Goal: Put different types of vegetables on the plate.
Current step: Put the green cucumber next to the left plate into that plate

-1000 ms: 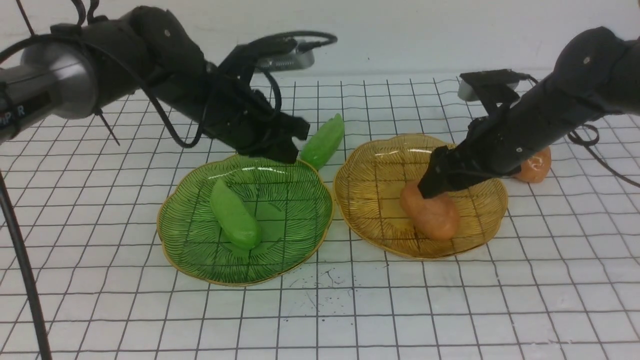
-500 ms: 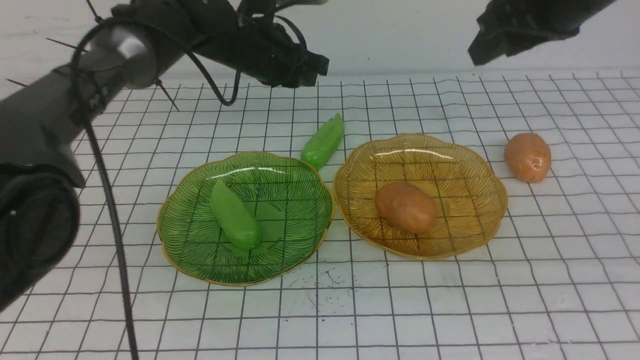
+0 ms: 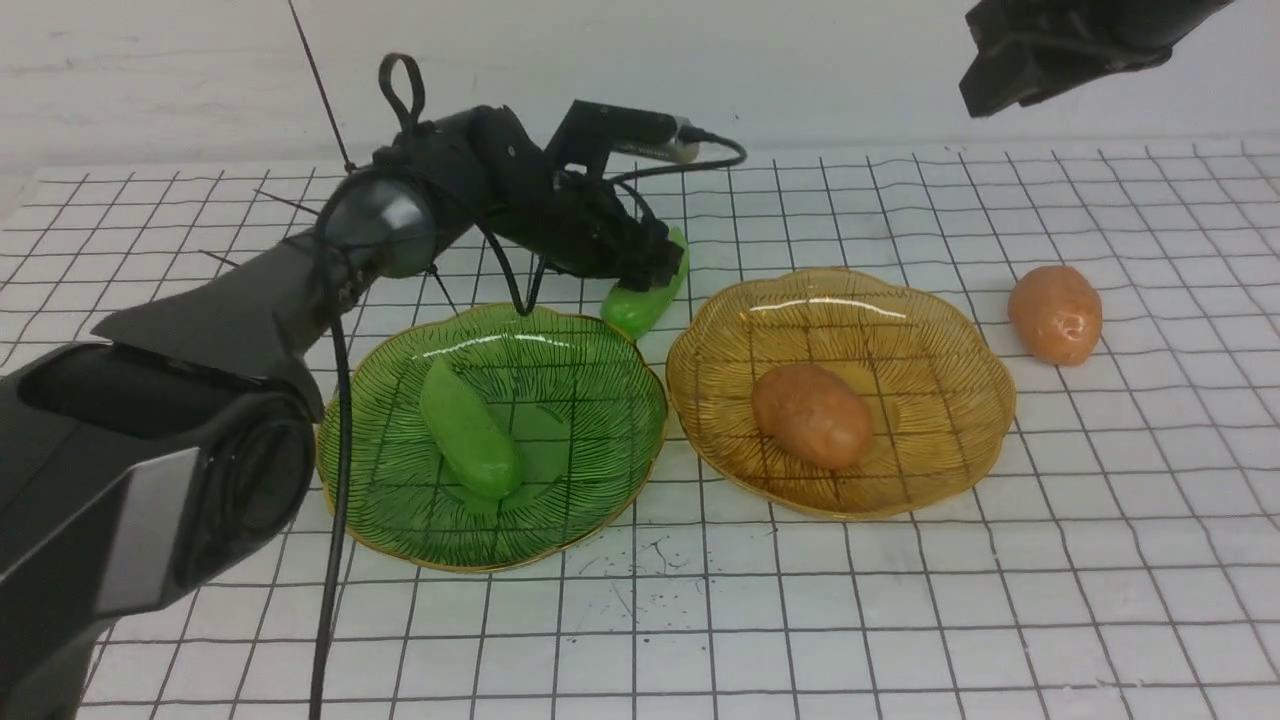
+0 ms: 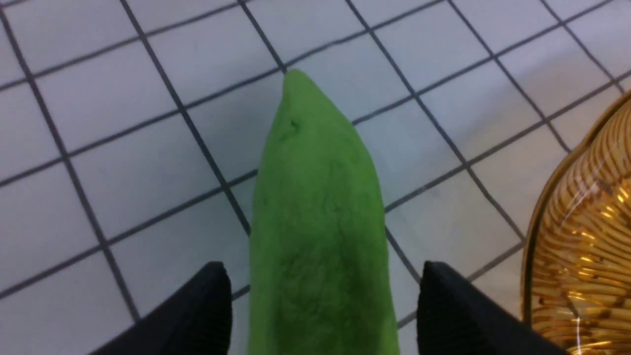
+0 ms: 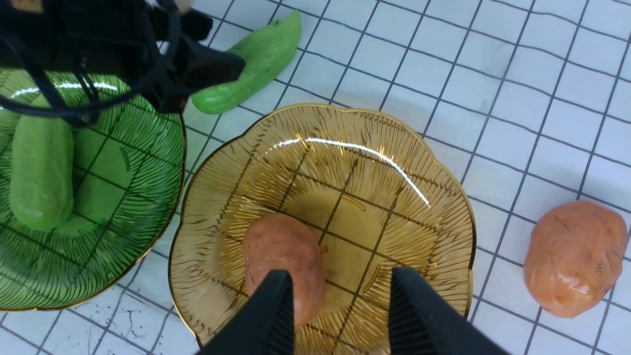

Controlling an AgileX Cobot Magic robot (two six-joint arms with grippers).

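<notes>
The left gripper [image 4: 323, 273] straddled the green pod [image 4: 315, 197] lying on the table [image 4: 123, 148], jaws wide, clear of it on both sides. The right gripper [image 5: 340, 276] hung open and empty, high above the potato [image 5: 276, 246] in the amber plate [image 5: 394, 148].

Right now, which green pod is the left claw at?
The loose pod behind the green plate, not the pod lying in that plate. The left claw straddles it, open.

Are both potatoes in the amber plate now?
No: the near potato lies in the amber plate, but the far potato sits on the table beyond its right rim.
</notes>
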